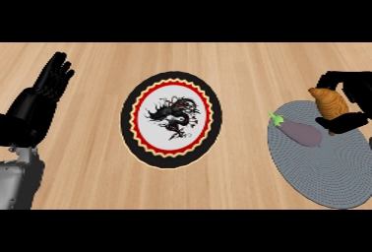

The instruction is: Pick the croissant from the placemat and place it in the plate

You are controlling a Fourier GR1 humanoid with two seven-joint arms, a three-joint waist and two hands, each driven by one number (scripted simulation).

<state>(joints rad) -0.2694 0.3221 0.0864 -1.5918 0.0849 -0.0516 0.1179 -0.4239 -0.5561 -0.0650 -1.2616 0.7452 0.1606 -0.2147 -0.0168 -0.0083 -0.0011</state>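
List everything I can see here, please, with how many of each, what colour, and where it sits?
counter: one, light wood, under everything.
plate: one, black rim with red and cream rings and a black dragon on white, centre of the counter.
placemat: one, grey, round, at the right.
eggplant: one, purple with a green stem, on the placemat's upper left part.
croissant: one, golden brown, over the placemat's top edge, in the right hand.
left hand: one, black, fingers straight and up, resting at the left edge.
right hand: one, black, curled round the croissant at the right.
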